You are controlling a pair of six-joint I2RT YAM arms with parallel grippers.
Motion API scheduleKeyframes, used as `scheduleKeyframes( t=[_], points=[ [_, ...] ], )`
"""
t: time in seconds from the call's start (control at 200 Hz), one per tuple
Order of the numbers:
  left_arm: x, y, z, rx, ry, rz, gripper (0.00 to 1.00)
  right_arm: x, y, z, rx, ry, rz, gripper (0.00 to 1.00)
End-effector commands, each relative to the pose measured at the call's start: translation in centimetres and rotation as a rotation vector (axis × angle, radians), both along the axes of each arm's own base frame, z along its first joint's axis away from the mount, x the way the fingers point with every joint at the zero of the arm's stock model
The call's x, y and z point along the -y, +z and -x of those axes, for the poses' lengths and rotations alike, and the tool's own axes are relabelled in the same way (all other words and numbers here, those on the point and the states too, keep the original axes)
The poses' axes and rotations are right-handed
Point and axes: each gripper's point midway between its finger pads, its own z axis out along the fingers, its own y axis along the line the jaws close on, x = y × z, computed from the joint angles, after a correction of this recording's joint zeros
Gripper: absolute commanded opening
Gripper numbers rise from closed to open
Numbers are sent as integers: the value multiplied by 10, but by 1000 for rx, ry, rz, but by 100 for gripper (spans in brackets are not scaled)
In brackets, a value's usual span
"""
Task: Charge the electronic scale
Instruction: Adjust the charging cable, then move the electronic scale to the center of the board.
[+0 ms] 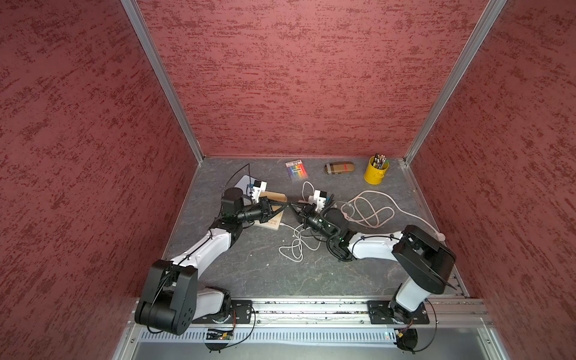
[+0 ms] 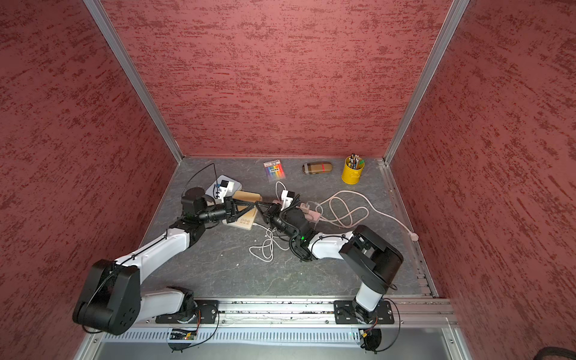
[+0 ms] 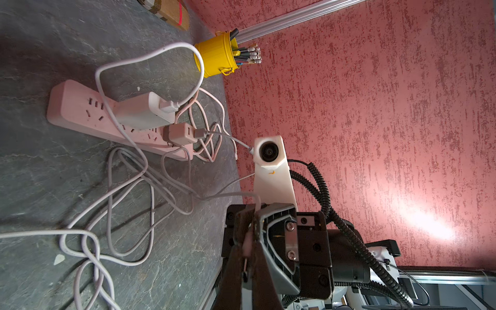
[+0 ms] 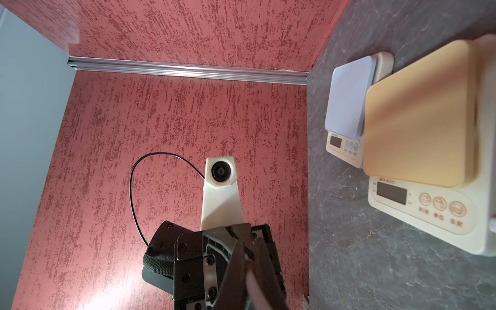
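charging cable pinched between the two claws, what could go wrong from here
The left claw and right claw both pinch the charging cable end, so a mistimed release could drop it. Its slack lies in tangled loops, so pulling toward the beige-topped scale may snag it or drag the power strip.

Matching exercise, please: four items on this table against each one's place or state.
1 yellow metal pot of pencils
2 pink plastic power strip
3 cream electronic scale with tan platform
4 clear pack of coloured markers

A two chargers plugged in
B beside a blue-grey-topped scale
C back right corner
D left of the brown plaid case

Pairs: 1-C, 2-A, 3-B, 4-D
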Motion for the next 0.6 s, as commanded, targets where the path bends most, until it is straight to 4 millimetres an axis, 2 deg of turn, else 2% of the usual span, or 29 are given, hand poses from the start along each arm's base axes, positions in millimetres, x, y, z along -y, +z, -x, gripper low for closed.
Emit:
scheduleKeyframes(
  t=[0.0, 0.035, 0.075, 0.18, 0.265, 0.346, 0.426, 0.516, 0.596],
  points=[
    [-6, 6, 2, 29, -11, -53, 40, -1, 13, 0, 34, -8, -22, 0],
    [-15, -2, 1, 10, 19, -110, 48, 2, 9, -1, 26, -22, 2, 0],
    [-27, -14, -1, -12, 67, -201, 51, 5, 2, -3, 7, -44, 49, 0],
    [-73, -58, 1, -98, 220, -503, 52, 19, -21, -8, -34, -115, 201, 0],
    [-114, -91, 7, -213, 363, -632, 51, 27, -32, -11, -20, -150, 332, 0],
    [-148, -118, 11, -334, 503, -644, 49, 28, -39, -14, 3, -153, 435, 0],
    [-170, -142, 9, -409, 575, -603, 48, 26, -42, -16, 37, -141, 515, 0],
    [-179, -163, -1, -452, 584, -534, 47, 23, -44, -17, 69, -125, 565, 0],
    [-178, -175, -15, -458, 556, -495, 47, 24, -43, -18, 93, -120, 599, 0]
  ],
)
